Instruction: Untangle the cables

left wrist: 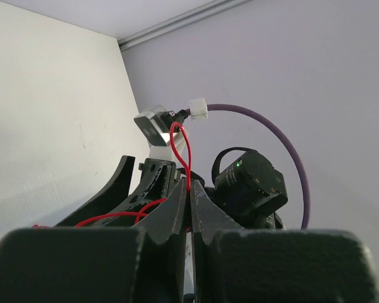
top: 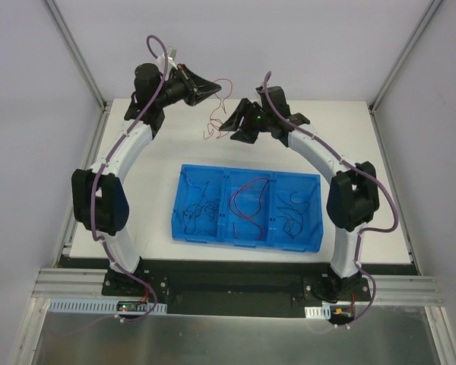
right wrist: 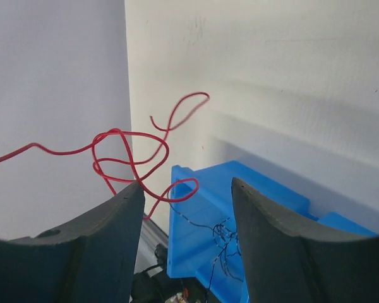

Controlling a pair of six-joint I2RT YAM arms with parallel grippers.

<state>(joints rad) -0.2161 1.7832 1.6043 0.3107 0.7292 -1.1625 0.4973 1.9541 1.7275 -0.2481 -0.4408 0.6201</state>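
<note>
A red cable [top: 211, 128] hangs in a loose tangle above the back of the table. My left gripper [top: 219, 90] is shut on its upper end; the left wrist view shows the red cable [left wrist: 182, 145] pinched between the closed jaws of the left gripper [left wrist: 189, 184]. My right gripper [top: 229, 126] is open just right of the dangling tangle. In the right wrist view the red loops [right wrist: 129, 158] hang before the right gripper [right wrist: 186, 186], by its left finger [right wrist: 114, 214]. Other cables lie in the blue tray [top: 247, 237]: black ones [top: 197, 209], a magenta-purple one [top: 247, 201], black and dark red ones [top: 292, 213].
The blue tray has three compartments and sits mid-table in front of both arms; it also shows in the right wrist view [right wrist: 252, 189] with black cables [right wrist: 224, 237] inside. White enclosure walls stand behind and at both sides. My arms' own purple cable [left wrist: 284, 145] arcs nearby.
</note>
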